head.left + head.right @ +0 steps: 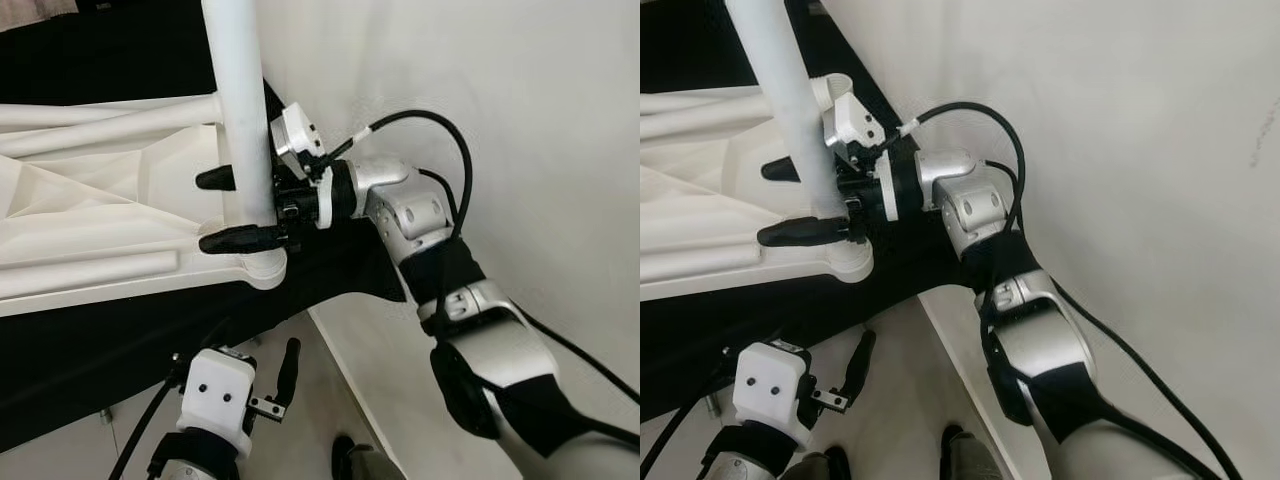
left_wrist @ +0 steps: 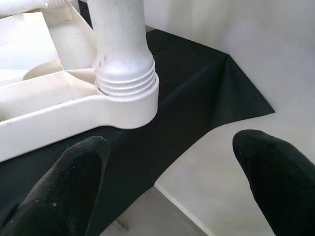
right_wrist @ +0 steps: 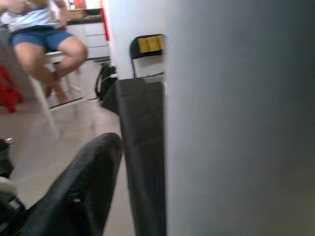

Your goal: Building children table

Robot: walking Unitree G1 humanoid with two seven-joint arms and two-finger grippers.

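The white table leg (image 1: 243,110) is between the two open black fingers of the right gripper (image 1: 240,208), just above the threaded socket at the corner of the upturned white tabletop (image 1: 90,215). The tabletop is laid on a black cloth (image 2: 197,83), stretching away from that gripper's fingertips. Below and nearer the robot, the left gripper (image 1: 282,385) is held with fingers spread apart, nothing between them, aimed up toward the socket (image 2: 125,91).

Probably a home: cabinets (image 3: 93,37), chair (image 3: 147,49), seated person (image 3: 44,39).
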